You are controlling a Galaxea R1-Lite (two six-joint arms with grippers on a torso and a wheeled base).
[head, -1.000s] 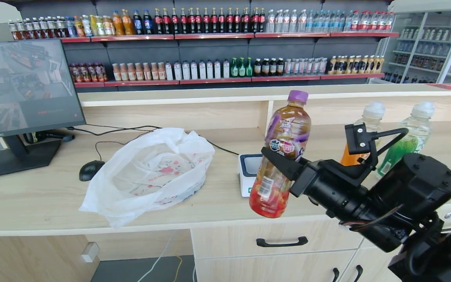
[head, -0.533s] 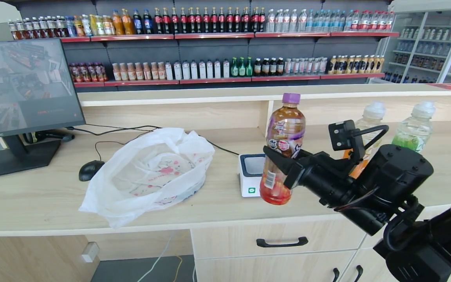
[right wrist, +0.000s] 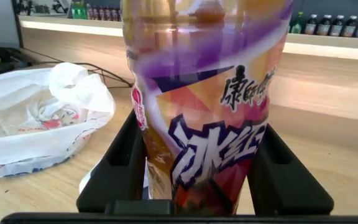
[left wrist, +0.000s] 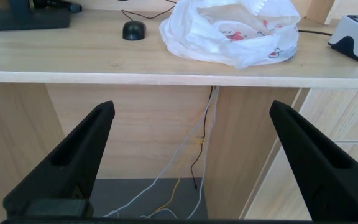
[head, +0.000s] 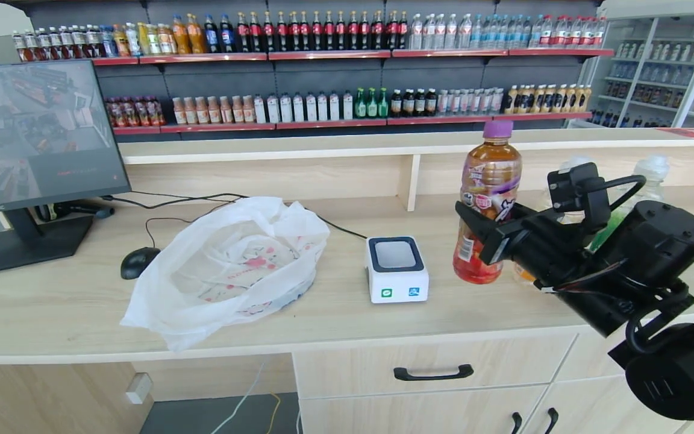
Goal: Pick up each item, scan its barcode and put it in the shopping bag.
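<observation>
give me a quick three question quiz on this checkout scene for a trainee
1. True or false: the right tool is shut on the purple-capped bottle.
2. Where does the scanner stand? A: on the counter, between the shopping bag and the held bottle. B: inside the bag. C: on the floor.
3. Fill in: the left tool is ___, with nothing in it.
Key: 1 true; 2 A; 3 open.

A pale wooden tabletop carries a monitor on its stand at the left end. A black mouse lies just beside a white shopping bag. Right of the bag, apart from it, sits a white scanner. Two bottles stand farther right, partly hidden. Black cables trail along the back.
</observation>
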